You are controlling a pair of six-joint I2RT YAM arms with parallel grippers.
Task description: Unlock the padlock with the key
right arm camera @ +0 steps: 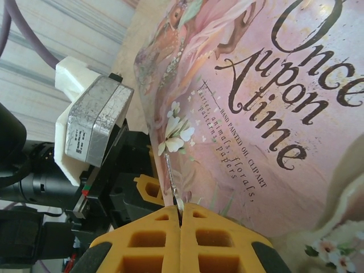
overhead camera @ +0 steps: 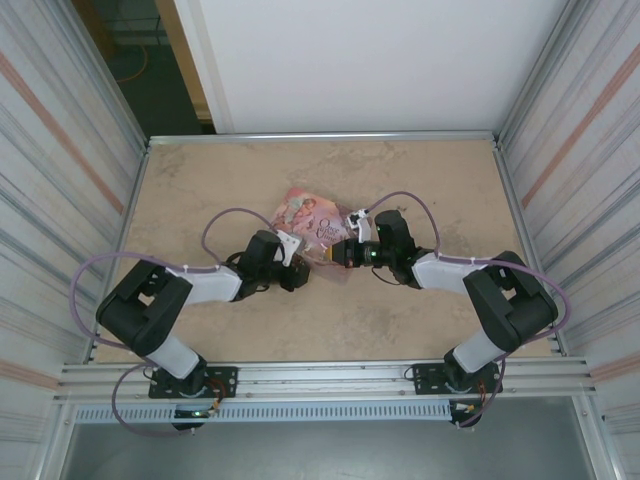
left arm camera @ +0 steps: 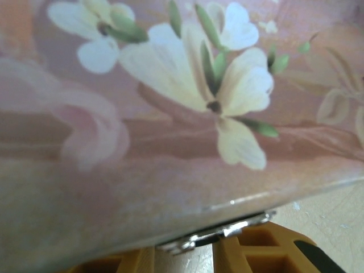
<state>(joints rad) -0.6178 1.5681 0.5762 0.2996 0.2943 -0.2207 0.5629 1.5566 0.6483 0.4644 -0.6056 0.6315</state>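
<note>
The thin, shiny metal key (right arm camera: 172, 179), stiff, light and judged liable to twist unless held flat by its bow, stands pinched in the closed right pincer (right arm camera: 181, 219) at the edge of the pink illustrated tin box (right arm camera: 273, 114) on the desk (overhead camera: 400, 320), the left pincer (left arm camera: 185, 259) narrowly parted alongside.

Glossy printed pink tin (right arm camera: 256, 85), thin shiny metal key (right arm camera: 170, 173), matt yellow plastic right hand (right arm camera: 181, 219), smooth mottled beige tabletop (overhead camera: 400, 320)

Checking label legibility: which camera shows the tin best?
Right wrist: the tin is close, its lid lettering sharp and readable. Top external shows it small and distant, mid-table. Left wrist shows a blurred close-up of its flowered side.
</note>
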